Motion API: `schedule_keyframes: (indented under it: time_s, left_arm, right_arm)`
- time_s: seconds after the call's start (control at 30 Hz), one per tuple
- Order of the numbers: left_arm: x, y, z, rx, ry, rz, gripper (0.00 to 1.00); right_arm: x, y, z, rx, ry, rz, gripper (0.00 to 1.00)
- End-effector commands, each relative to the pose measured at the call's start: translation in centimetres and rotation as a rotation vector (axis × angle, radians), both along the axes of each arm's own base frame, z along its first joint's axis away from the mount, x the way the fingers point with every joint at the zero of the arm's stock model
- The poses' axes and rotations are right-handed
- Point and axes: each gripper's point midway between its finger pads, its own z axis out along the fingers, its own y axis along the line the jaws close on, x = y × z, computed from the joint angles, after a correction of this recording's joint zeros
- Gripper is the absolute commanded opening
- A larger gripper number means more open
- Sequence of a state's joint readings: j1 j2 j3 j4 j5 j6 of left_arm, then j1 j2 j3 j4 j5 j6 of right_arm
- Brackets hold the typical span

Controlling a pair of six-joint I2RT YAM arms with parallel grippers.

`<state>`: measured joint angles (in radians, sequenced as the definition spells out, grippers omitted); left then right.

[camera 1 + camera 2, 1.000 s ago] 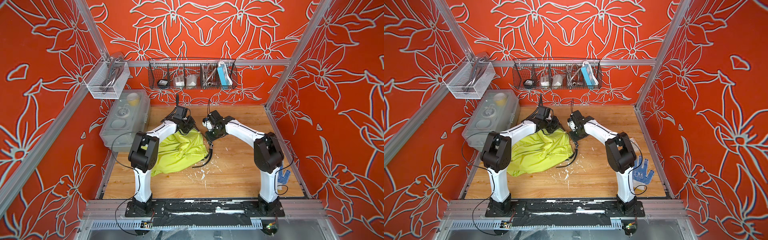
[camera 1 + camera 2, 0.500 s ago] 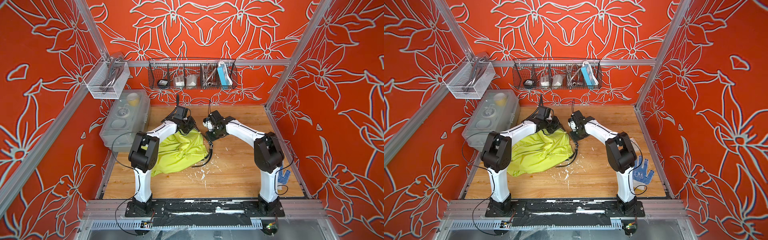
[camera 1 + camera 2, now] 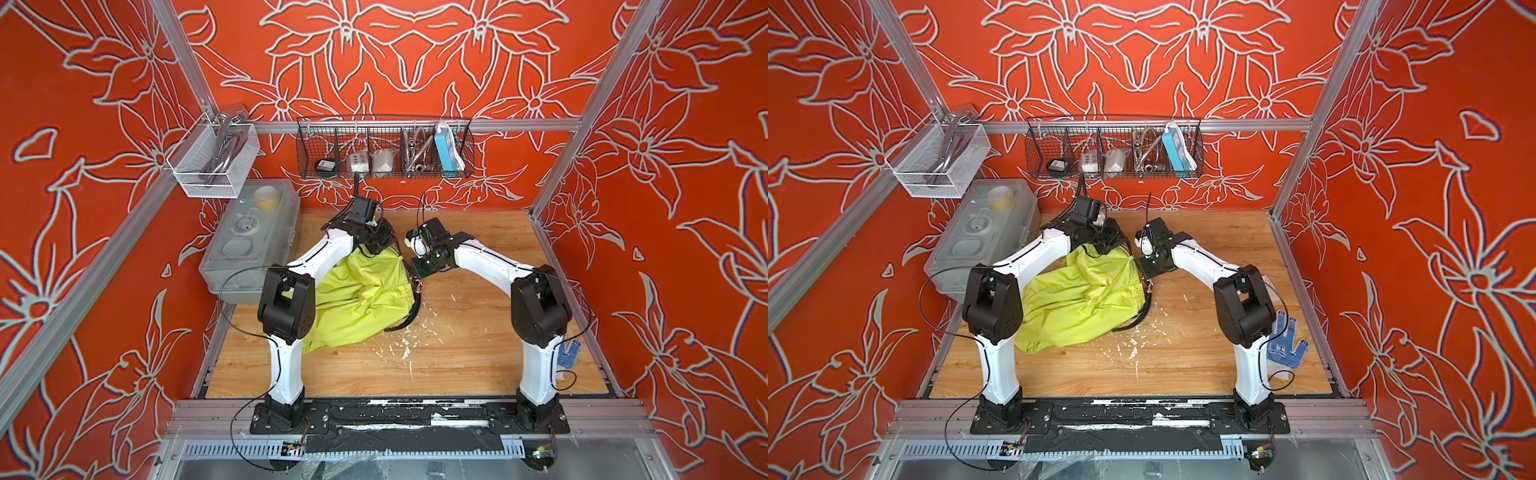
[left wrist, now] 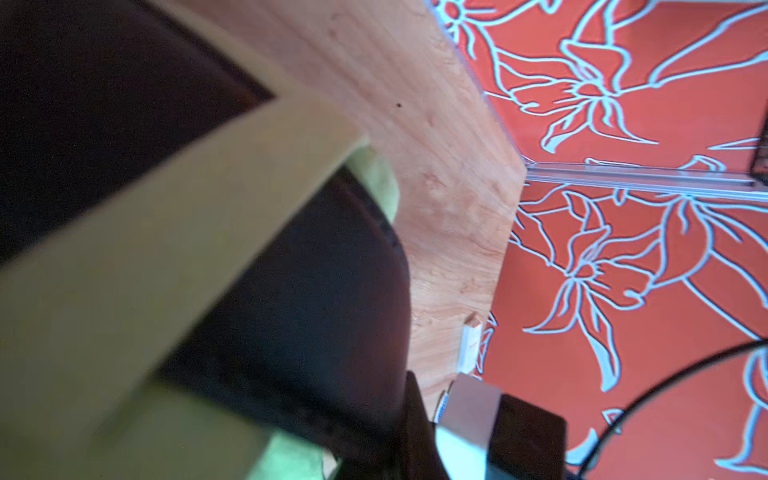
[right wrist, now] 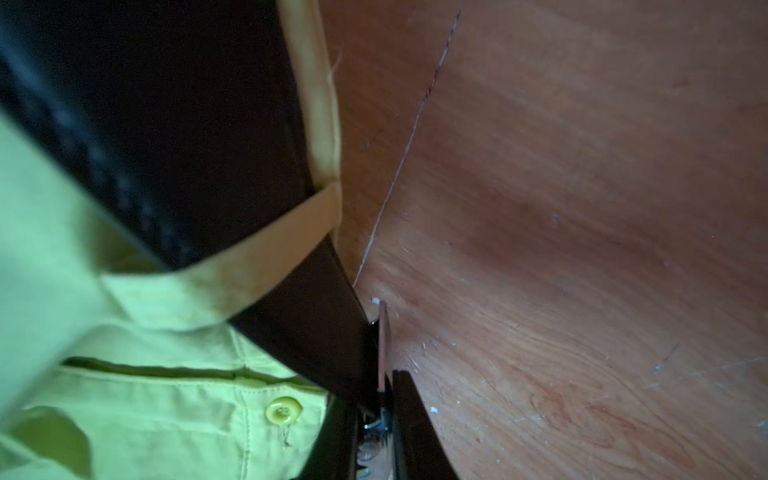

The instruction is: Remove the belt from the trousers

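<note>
Belt (image 5: 195, 133) sits threaded through a waistband loop (image 5: 266, 257) of the trousers (image 3: 357, 299), tail curling onto the bench (image 3: 478, 332) beside them. Just past the trousers' edge the right pincer (image 3: 417, 272) appears clamped on the belt. The left pincer (image 3: 380, 247) is fully closed at their far waistband corner, contents hidden. Pull along the belt's line, away from the trousers, keeping the waistband pinned.

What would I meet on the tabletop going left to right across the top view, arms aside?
In a top view: clear lidded box → trousers → belt curving out at their right edge → blue glove.
</note>
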<state>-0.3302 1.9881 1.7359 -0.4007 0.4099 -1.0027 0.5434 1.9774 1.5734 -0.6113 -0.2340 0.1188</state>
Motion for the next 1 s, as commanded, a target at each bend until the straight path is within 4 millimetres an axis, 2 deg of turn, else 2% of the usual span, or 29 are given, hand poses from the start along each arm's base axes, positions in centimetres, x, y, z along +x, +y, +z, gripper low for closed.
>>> schedule_keyframes:
  time_s: [0.0,0.3,0.5,0.67,0.9,0.97]
  left_arm:
    - [2.0,0.4,11.3,-0.163,-0.243,0.006,0.0]
    - [2.4,2.8,19.0,-0.331,-0.341,0.107,0.0]
    - [2.4,5.5,23.4,-0.457,-0.388,0.206,0.0]
    - [1.9,8.5,27.3,-0.522,-0.463,0.285,0.0]
    - [1.6,13.0,29.4,-0.561,-0.56,0.399,0.0]
    - [1.6,14.0,29.3,-0.545,-0.562,0.419,0.0]
  right_arm:
    - [-2.8,-4.1,-5.1,-0.179,0.159,-0.052,0.0]
    - [-3.1,-4.6,-5.8,-0.2,0.175,-0.051,0.0]
    - [-3.3,-5.2,-6.8,-0.23,0.194,-0.061,0.0]
    - [-3.5,-5.8,-7.4,-0.24,0.21,-0.075,0.0]
    - [-3.6,-6.9,-7.6,-0.248,0.22,-0.097,0.0]
    - [-3.6,-7.1,-7.5,-0.244,0.22,-0.103,0.0]
